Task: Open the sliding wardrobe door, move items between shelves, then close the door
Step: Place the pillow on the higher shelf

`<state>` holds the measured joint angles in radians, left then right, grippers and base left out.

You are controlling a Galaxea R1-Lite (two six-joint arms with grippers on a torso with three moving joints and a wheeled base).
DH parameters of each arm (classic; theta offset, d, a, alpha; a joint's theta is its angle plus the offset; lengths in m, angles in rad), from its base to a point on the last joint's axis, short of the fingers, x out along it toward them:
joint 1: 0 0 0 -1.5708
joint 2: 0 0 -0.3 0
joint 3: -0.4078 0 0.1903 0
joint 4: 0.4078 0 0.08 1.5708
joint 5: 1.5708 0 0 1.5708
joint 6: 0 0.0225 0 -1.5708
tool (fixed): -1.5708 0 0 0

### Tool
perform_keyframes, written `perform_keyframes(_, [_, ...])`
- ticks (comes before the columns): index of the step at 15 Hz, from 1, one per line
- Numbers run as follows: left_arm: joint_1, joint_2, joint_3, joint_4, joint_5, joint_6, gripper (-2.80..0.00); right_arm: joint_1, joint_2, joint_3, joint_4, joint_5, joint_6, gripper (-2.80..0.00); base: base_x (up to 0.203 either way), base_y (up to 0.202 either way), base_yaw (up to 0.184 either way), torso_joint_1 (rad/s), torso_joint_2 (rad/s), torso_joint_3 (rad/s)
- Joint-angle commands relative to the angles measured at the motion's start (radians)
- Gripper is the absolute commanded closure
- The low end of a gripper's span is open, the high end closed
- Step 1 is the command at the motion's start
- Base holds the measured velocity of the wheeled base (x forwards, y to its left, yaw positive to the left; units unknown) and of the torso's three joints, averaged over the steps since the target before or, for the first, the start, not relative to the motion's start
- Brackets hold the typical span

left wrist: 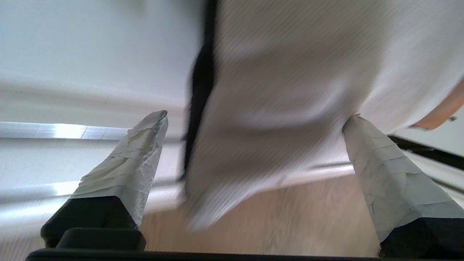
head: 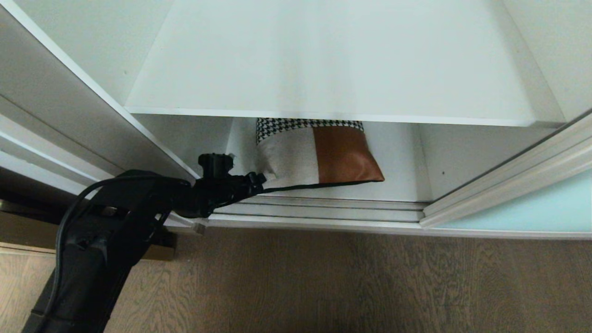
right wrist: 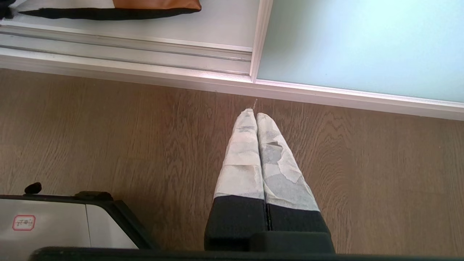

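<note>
The cushion (head: 319, 155), with beige and rust-brown patches and a houndstooth strip, leans upright on the lowest shelf (head: 402, 157). The upper shelf (head: 323, 69) hides its top. My left gripper (head: 264, 177) is at the cushion's lower left corner. In the left wrist view the gripper (left wrist: 256, 116) is open wide, with the beige cushion corner (left wrist: 282, 90) between its taped fingers (left wrist: 145, 152). The sliding wardrobe door (head: 522, 208) of pale blue-green glass is slid to the right. My right gripper (right wrist: 255, 115) hangs shut over the floor in front of that door (right wrist: 362, 43).
Silver floor tracks (head: 323, 208) run along the wardrobe's front edge. The wardrobe's white side panel (head: 69, 92) rises on the left next to my left arm. Grey-brown wood floor (head: 347, 282) lies in front. The robot's own base (right wrist: 54, 221) shows in the right wrist view.
</note>
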<state>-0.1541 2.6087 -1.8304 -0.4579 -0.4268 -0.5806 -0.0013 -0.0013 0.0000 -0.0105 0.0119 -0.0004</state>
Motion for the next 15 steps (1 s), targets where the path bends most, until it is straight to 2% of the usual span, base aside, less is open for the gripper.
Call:
perform_keyframes(1, [0.008,-0.052,0.069,-0.002,-0.003,-0.007,0.0,0.0,0.001,0.0,0.0,0.0,-0.001,0.0,0.0,0.0,0.0,0.0,0.0,0.0])
perform_keyframes(6, [0.013,-0.012,0.04,-0.016,-0.001,-0.027,0.0,0.0,0.001,0.0,0.0,0.001,0.0,0.0,0.0,0.0,0.0,0.0,0.0,0.0])
perform_keyframes(10, [0.022,0.036,0.019,-0.061,0.036,-0.028,0.0,0.001,0.001,0.0,0.0,0.0,0.0,0.0,0.0,0.0,0.0,0.0,0.0,0.0])
perform_keyframes(15, [0.021,0.06,-0.032,-0.041,0.062,-0.03,0.0,0.0,0.0,-0.002,0.008,-0.005,-0.015,0.0,0.0,0.0,0.0,0.0,0.0,0.0])
